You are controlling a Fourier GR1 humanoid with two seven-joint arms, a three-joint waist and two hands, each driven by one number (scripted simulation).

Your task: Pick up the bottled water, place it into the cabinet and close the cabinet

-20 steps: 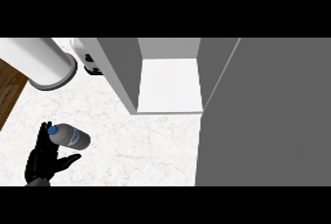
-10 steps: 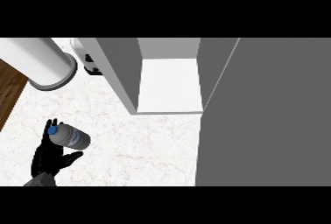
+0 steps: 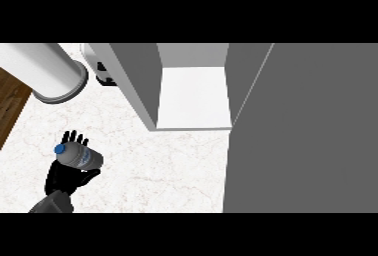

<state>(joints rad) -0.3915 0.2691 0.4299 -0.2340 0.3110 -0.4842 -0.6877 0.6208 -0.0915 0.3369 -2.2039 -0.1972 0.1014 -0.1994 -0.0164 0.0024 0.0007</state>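
The bottled water (image 3: 78,156), clear with a blue cap, is on the white marble counter (image 3: 162,165) at the lower left. My left hand (image 3: 65,177) is right behind it, straight fingers (image 3: 74,137) showing past the cap and the thumb beside the bottle's base. The hand is open and partly hidden by the bottle. The cabinet (image 3: 193,95) stands open at the top middle with a bare white shelf inside. Its grey door (image 3: 303,130) is swung out and fills the right side. My right hand is out of view.
A large white cylinder (image 3: 44,70) lies at the upper left near the counter's edge. A small black and white object (image 3: 103,75) sits between it and the cabinet's left wall (image 3: 136,80). Brown wooden floor (image 3: 11,100) shows beyond the left edge.
My left hand has shifted right and slightly up, so its fingers now stand behind the bottle. The bottle has hardly moved.
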